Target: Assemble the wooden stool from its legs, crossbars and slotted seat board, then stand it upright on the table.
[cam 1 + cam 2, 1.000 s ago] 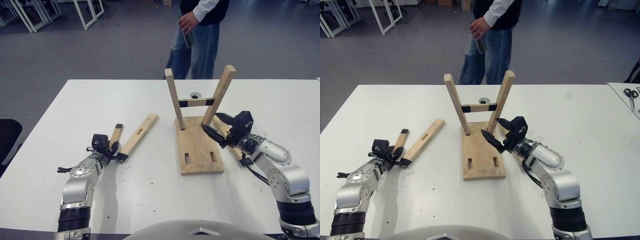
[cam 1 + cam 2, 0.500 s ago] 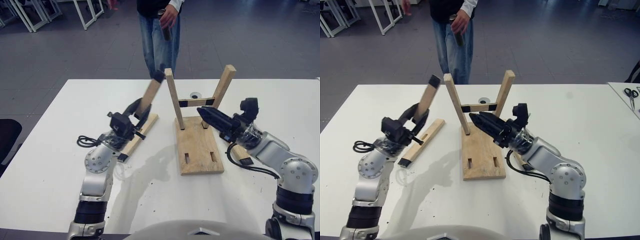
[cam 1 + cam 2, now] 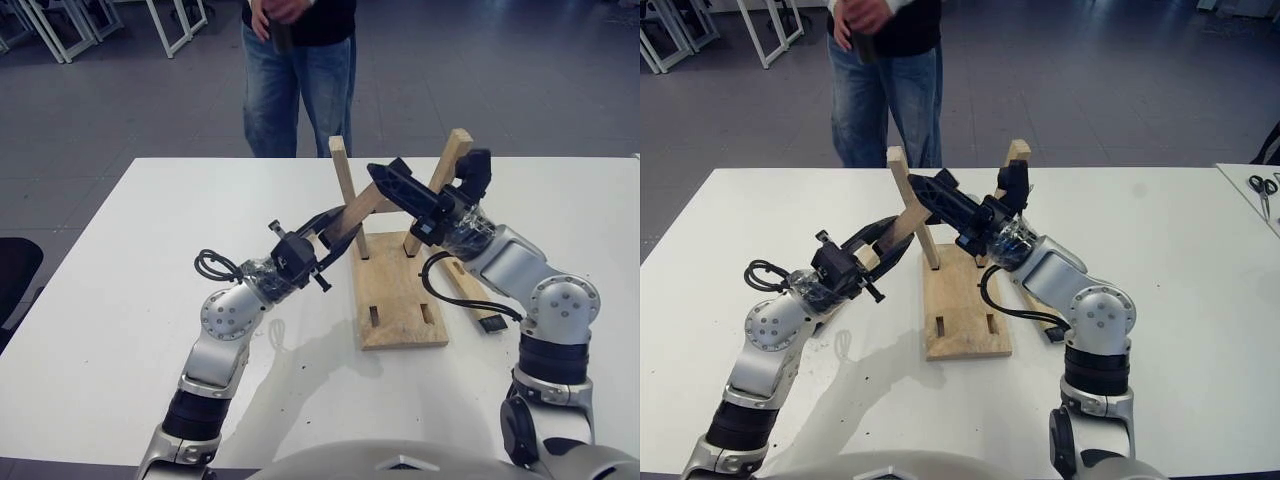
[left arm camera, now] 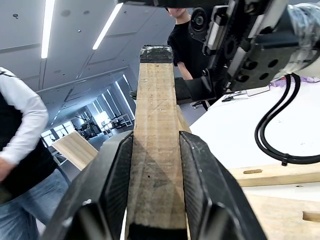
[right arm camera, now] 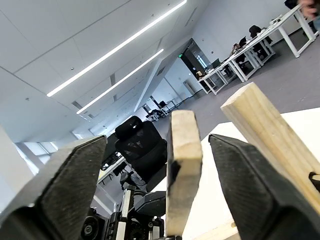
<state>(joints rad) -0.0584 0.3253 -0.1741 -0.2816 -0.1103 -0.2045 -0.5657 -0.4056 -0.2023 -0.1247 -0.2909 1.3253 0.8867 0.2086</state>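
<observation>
Above the pale slotted wooden seat board [image 3: 400, 312], left end effector [image 3: 331, 227] clamps a black-tipped wooden crossbar [image 3: 364, 206]; right end effector [image 3: 386, 179] gapes and should grip the crossbar's tip to take it over.

You have the flat pale-wood slotted seat board [image 3: 395, 312] lying on the white table [image 3: 120, 300], its two near slots empty. Two pale wooden legs [image 3: 343, 190] stand in its far end, leaning slightly apart and joined by a short black-ended wooden crossbar [image 3: 393, 204]. A second black-capped wooden crossbar [image 4: 156, 100] sits clamped in your left gripper [image 3: 325, 228], slanting up toward that frame. A third wooden leg [image 3: 460, 280] lies just right of the board.
</observation>
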